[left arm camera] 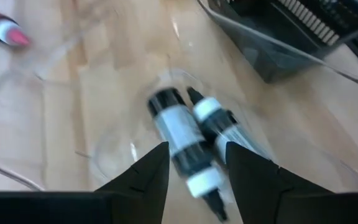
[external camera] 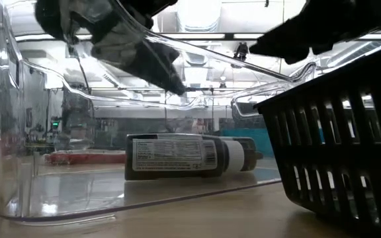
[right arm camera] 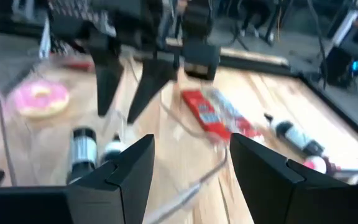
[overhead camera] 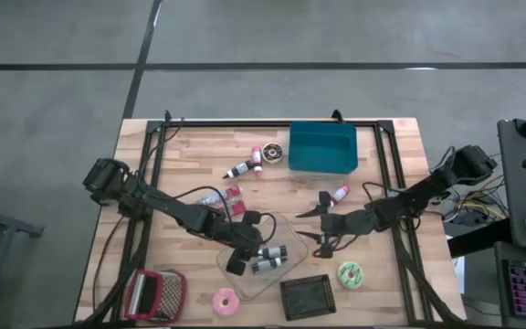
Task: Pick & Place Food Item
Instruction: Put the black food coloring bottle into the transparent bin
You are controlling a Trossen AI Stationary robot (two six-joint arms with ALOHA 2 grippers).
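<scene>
Nearest the low camera, a black basket (external camera: pixel 339 155) stands at the right, just beside a clear tray (external camera: pixel 18 165) that holds two dark bottles (external camera: pixel 189 157) lying on their sides; the front one has a white label with small print too fine to read. From above, the clear tray (overhead camera: pixel 286 228) sits near the desk's (overhead camera: pixel 199 151) near edge at centre, with the bottles (overhead camera: pixel 272 258) inside it and the basket (overhead camera: pixel 307 295) touching its near right corner. The left gripper (overhead camera: pixel 238 260) hangs over the tray's left part, just beside the bottles, its fingers (left arm camera: pixel 143 180) parted to a middling gap on either side of one bottle without clearly touching it. The right gripper (overhead camera: pixel 321 224) hovers by the tray's right edge, open and holding nothing. A pink doughnut (overhead camera: pixel 224 299) lies near the tray's near left corner and a green doughnut (overhead camera: pixel 350 273) to the basket's right. A red packet (overhead camera: pixel 233 199) with unreadable print lies left of the tray's far end. Farther back are a blue bin (overhead camera: pixel 322 149), two more bottles (overhead camera: pixel 248 163) and a small pink-capped one (overhead camera: pixel 339 194). A red-and-white box (overhead camera: pixel 153 294) sits at the near left corner.
</scene>
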